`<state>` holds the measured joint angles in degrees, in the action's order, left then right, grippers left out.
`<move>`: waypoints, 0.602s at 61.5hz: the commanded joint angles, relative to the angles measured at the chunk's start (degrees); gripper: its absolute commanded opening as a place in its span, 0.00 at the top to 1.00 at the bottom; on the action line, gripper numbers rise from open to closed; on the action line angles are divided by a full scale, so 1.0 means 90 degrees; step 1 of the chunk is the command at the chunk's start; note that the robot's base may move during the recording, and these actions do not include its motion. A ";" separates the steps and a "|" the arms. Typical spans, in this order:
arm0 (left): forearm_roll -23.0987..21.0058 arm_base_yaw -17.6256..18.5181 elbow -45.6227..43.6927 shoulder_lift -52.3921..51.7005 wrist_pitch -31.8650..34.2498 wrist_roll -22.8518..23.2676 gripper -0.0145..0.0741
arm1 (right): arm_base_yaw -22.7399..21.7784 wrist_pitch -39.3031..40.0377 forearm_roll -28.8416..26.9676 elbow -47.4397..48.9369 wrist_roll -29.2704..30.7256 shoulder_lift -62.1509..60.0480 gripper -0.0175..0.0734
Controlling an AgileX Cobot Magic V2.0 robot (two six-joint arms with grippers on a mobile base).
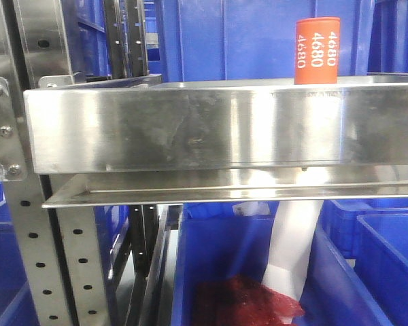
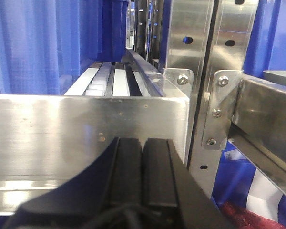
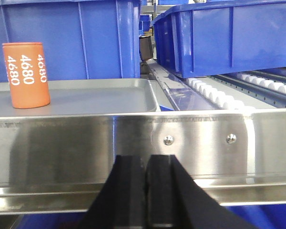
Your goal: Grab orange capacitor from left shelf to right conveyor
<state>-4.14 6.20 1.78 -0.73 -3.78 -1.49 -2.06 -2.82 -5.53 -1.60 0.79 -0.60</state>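
The orange capacitor [image 3: 26, 75] stands on the left shelf [image 3: 62, 143] (end effector [image 3: 146, 164] closed).

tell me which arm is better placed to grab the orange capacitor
Right. Its wrist view shows the orange capacitor upright on the left shelf, ahead and to the left of the right tool. The left wrist view shows no capacitor.

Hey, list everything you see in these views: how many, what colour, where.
orange capacitor: one, orange, upright on the steel shelf, toward its right.
steel shelf: one, silver, across the front view.
perforated uprights: two, grey, left of the shelf.
blue bins: several, blue, behind and below the shelf.
red material: one heap, red, in the lower bin.
left gripper: one, black, shut, before a steel lip.
right gripper: one, black, shut, before the shelf lip.
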 commanded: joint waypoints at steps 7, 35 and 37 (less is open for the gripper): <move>-0.0011 0.0032 -0.0021 -0.0072 0.0574 0.0010 0.98 | -0.0048 0.0594 -0.0019 0.0025 0.0034 -0.0093 0.75; -0.0011 0.0032 -0.0021 -0.0072 0.0574 0.0010 0.98 | -0.0048 0.0479 -0.0084 0.0696 0.0028 -0.0054 0.75; -0.0011 0.0032 -0.0021 -0.0072 0.0574 0.0010 0.98 | -0.0048 0.0192 -0.0084 0.0930 0.0028 -0.0010 0.75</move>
<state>-4.14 6.20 1.78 -0.73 -3.78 -1.49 -2.06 -2.23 -5.94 1.05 0.79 -0.60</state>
